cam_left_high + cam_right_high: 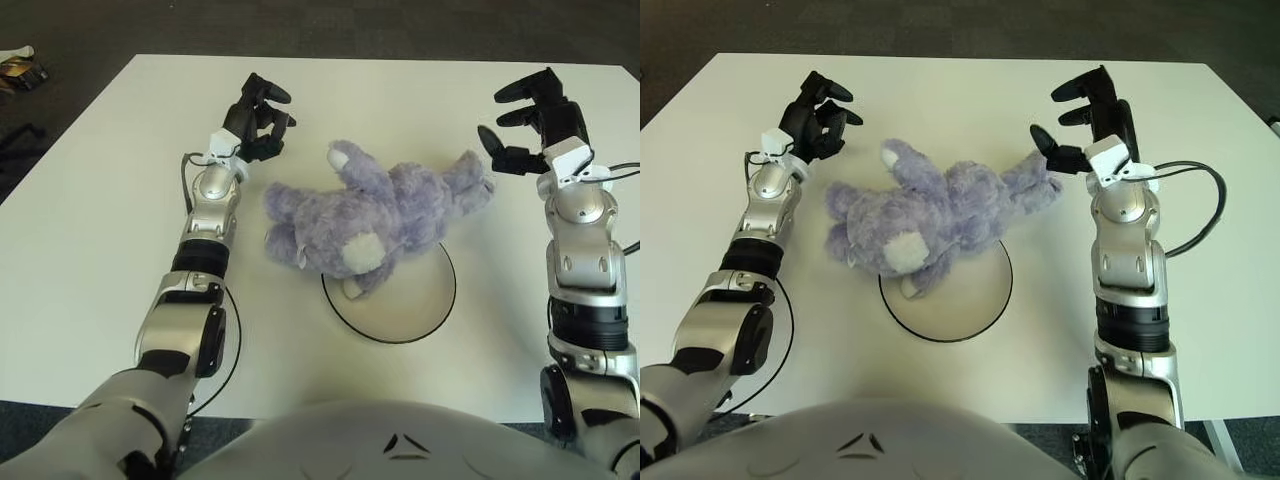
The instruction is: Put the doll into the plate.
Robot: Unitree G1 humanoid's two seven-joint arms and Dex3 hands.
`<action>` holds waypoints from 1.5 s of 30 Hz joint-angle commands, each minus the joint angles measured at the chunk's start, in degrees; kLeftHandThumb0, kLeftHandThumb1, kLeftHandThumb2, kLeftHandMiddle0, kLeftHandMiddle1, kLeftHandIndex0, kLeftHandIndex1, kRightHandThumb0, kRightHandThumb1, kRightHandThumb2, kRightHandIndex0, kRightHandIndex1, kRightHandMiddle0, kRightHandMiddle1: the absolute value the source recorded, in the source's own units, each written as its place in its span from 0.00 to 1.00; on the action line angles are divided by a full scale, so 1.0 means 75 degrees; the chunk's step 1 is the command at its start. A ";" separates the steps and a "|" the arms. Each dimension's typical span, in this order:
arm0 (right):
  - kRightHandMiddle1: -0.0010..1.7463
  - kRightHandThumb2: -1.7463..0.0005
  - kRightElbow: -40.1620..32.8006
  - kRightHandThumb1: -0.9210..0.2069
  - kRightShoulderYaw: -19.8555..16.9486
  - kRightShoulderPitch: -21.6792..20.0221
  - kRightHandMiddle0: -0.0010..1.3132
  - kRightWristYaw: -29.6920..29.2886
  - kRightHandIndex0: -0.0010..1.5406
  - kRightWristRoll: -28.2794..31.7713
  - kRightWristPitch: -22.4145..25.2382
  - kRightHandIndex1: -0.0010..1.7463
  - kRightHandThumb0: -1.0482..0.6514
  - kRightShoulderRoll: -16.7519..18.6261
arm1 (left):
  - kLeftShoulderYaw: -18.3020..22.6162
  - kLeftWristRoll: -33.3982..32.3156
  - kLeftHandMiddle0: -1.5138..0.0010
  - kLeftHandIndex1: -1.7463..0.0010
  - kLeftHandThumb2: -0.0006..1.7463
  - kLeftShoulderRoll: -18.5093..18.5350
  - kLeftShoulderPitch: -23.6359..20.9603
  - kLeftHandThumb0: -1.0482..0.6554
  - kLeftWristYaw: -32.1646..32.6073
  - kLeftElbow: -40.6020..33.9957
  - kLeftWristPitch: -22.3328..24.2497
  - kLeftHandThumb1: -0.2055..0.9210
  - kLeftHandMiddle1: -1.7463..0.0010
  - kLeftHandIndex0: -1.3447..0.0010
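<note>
**Purple doll half on the plate, both my hands free**

The fluffy purple plush doll (372,215) lies sprawled on the white desk (90,250), its lower part overlapping the far rim of the round white plate with a thin black edge (425,315). The rest of the doll spills off the plate toward my left and away from me, so it is only partly over the plate.

My black three-fingered left hand (258,118) is up beyond the doll's left side, apart from it, fingers loosely curled with nothing between them.

My black three-fingered right hand (528,125) hovers just beside the doll's limb that reaches farthest to my right, fingers spread apart and gripping nothing. I cannot tell whether a fingertip grazes the fur
</note>
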 commanded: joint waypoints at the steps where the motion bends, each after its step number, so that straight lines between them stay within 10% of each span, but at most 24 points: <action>1: 0.93 0.57 0.0576 0.20 -0.0275 -0.0099 0.22 -0.0307 0.26 0.0370 -0.0777 0.88 0.58 0.0165 | 0.0140 -0.0125 0.63 0.00 0.43 -0.0010 -0.0139 0.40 0.0179 0.0286 0.0142 0.85 0.19 0.78; 45: 0.97 0.40 0.3539 0.41 -0.0958 -0.0005 0.32 -0.0036 0.37 0.2675 -0.3579 0.86 0.61 0.0908 | 0.0381 -0.0246 0.48 0.00 0.51 -0.0466 0.0196 0.39 0.1400 0.0742 0.0605 0.75 0.10 0.73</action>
